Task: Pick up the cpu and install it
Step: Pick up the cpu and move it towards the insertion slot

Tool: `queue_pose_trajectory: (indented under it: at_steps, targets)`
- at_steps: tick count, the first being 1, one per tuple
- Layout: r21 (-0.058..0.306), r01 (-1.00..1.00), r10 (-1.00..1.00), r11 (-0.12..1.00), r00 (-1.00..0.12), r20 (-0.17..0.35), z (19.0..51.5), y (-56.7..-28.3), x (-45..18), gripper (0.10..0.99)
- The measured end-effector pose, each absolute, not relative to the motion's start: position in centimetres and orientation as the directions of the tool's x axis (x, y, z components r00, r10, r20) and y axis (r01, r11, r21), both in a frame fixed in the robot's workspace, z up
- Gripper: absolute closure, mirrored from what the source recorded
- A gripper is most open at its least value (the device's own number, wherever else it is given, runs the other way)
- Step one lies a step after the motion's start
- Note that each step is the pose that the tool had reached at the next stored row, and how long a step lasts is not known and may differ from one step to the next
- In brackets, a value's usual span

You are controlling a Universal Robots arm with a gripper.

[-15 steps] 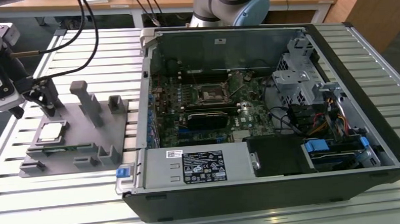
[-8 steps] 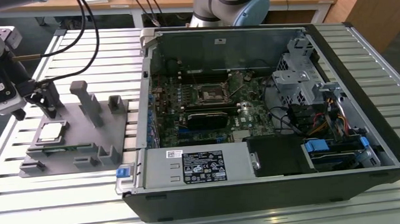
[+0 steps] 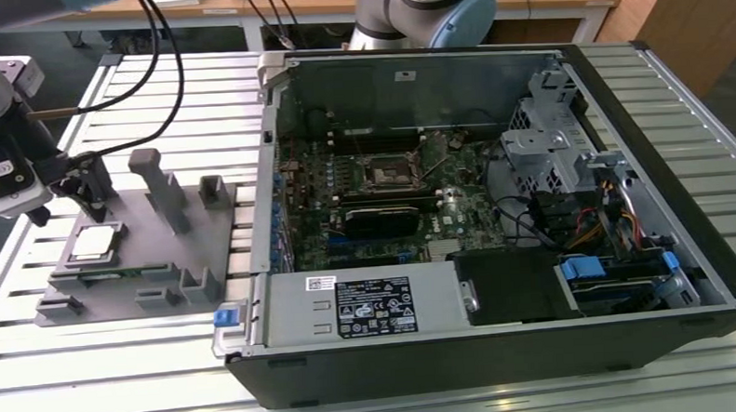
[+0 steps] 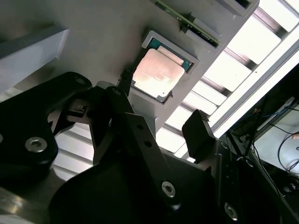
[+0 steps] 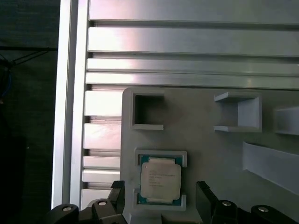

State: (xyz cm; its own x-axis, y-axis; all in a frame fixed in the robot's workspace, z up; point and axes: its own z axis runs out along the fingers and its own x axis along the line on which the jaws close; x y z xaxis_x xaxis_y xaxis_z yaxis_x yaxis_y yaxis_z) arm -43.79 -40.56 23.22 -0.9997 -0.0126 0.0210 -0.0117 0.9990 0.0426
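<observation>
The cpu (image 3: 93,241) is a small square chip with a silvery top, lying flat in a shallow pocket of the grey plastic fixture (image 3: 158,243) at the exterior view's left. My gripper (image 3: 67,210) hovers just above and behind it, open. In both wrist views the cpu (image 4: 158,73) (image 5: 160,179) lies in line with the gap of my gripper (image 4: 161,109) (image 5: 161,196). One black fingertip (image 5: 117,193) stands off each side of the chip without touching it. The dark socket frame (image 3: 389,172) sits on the motherboard inside the open computer case (image 3: 499,349).
Upright posts (image 3: 159,187) rise from the fixture close beside the gripper. Black cables (image 3: 151,76) hang over the slatted aluminium table (image 3: 126,365). The arm's base (image 3: 428,12) stands behind the case. A drive cage and wiring (image 3: 565,160) fill the case's right side.
</observation>
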Motion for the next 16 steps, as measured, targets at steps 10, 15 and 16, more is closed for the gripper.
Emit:
queue_pose_trajectory:
  at_steps: [10,15,16]
  targets:
    - [0.043,-0.012,-0.013,0.999,-1.000,0.021,22.50,-40.64,-43.78,0.376]
    - [0.043,-0.012,-0.013,0.999,-1.000,0.021,22.28,-40.64,-43.79,0.376]
    - [0.043,-0.012,-0.013,0.999,-1.000,0.021,22.26,-40.64,-43.79,0.376]
